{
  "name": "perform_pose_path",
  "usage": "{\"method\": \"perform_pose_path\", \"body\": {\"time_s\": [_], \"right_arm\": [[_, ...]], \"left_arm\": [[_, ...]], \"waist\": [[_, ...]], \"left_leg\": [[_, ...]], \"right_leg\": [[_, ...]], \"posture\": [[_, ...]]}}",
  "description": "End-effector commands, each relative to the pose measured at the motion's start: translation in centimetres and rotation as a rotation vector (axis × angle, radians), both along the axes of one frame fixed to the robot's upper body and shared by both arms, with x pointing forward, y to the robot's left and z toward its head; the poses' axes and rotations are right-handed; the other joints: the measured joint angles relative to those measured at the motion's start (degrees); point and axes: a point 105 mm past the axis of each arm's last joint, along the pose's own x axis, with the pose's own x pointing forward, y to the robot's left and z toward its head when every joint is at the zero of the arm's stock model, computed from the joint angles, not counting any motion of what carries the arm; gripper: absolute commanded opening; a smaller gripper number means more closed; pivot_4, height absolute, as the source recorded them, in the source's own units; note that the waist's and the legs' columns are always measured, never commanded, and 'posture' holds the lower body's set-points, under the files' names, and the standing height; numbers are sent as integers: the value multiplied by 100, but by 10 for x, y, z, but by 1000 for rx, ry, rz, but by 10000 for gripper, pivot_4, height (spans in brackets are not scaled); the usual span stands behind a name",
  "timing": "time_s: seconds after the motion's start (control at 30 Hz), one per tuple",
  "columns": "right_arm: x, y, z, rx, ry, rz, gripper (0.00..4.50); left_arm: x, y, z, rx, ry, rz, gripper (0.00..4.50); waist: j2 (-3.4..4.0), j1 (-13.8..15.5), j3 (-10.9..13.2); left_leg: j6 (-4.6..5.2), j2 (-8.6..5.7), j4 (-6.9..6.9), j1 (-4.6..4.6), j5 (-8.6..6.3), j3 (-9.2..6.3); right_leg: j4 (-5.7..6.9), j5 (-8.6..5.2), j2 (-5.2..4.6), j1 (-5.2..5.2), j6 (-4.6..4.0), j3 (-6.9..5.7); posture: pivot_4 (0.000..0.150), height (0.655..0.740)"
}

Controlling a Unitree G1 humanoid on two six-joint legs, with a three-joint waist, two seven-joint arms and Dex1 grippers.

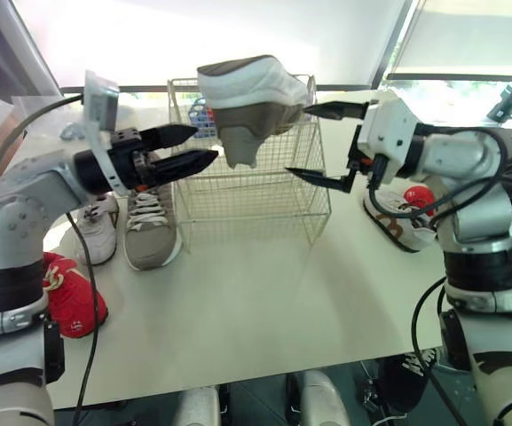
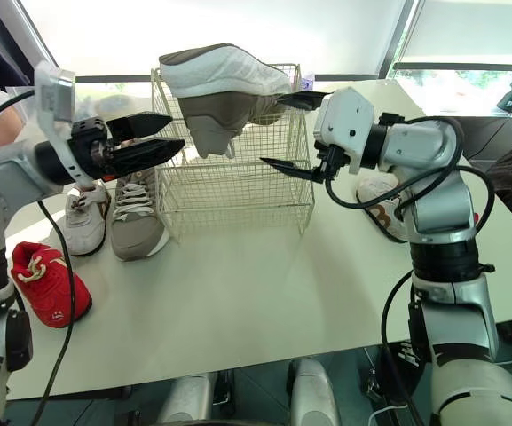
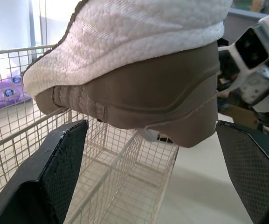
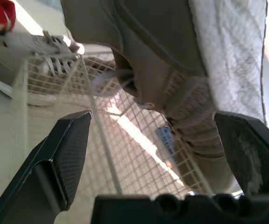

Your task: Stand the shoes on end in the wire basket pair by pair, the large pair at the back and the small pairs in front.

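**A tan sneaker with a thick white textured sole (image 1: 251, 98) is seen sole-up over the cream wire basket (image 1: 264, 200), with an open gripper on either side.**

The sneaker is tipped with its heel end lowest above the basket's open top; whether it is resting on the rim cannot be told. The left gripper (image 1: 204, 144) is poised to the basket's left, its black fingers spread and pointed at the sneaker, with nothing gripped. The right gripper (image 1: 296, 139) is placed at the basket's right side, its jaws parted widely and empty, the upper fingertip close by the sneaker's far end. On the white table (image 1: 264, 302), left of the basket, a matching tan sneaker with white laces (image 1: 152, 226) is laid just beside a white sneaker (image 1: 96, 235), and a small red shoe (image 1: 74, 302) is set nearer the table edge. A white shoe with brown trim (image 1: 397, 222) is laid to the basket's right.
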Motion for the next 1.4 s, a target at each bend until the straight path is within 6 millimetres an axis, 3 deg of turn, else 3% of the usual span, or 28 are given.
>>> {"method": "perform_pose_path", "body": {"time_s": [0.03, 0.17, 0.27, 0.5, 0.73, 0.97, 1.23, 1.4], "right_arm": [[-14, 6, 24, 107, -29, 8, 44820], [-16, 9, 28, 144, -8, -3, 44820], [-17, 13, 34, 192, 4, 0, 37068], [-18, 24, 53, 268, -25, 19, 1956], [-19, 27, 68, 310, -57, 22, 1956], [-10, 27, 78, 337, -97, -22, 1956], [-5, 24, 83, 354, -116, -51, 1956], [-9, 14, 80, 401, -67, -60, 1956]], "left_arm": [[-2, -8, 14, 33, -85, -54, 45000], [0, -13, 15, 42, -84, -98, 45000], [3, -14, 15, 46, -91, -109, 45000], [9, -24, 37, -26, -170, -127, 45000], [12, -35, 63, -138, -218, -158, 45000], [31, -48, 77, -225, -239, -124, 45000], [41, -52, 72, -223, -230, -98, 45000], [25, -38, 61, -169, -204, -126, 45000]], "waist": [[0, -4, 0], [0, -6, 0], [-1, -8, 0], [-2, 8, 0], [-2, 2, 0], [-3, -10, 1], [-3, -17, 1], [-3, -38, 1]], "left_leg": [[0, 0, 0, 0, 0, -1], [1, 0, -3, 0, -1, 0], [2, 0, -2, 0, -1, 0], [5, -1, 0, -4, -1, -1], [6, 0, -1, -4, -1, -2], [7, -1, -1, -2, -1, -1], [10, -1, -4, -4, -2, 0], [10, 0, -7, -3, -3, 0]], "right_leg": [[0, 0, 0, 0, 0, 0], [-5, -1, 0, 0, 0, 0], [-5, -1, 0, 0, 0, 0], [-8, -1, 0, 1, -1, 0], [-7, -1, 1, 1, 1, -1], [-6, -1, 1, 2, 2, -1], [-8, 7, 1, 1, 21, 0], [-8, 6, 1, 0, 20, 0]], "posture": [[1500, 7400], [1500, 7400], [1500, 7400], [1500, 7400], [1500, 7400], [1500, 7400], [1500, 7400], [1500, 7400]]}}
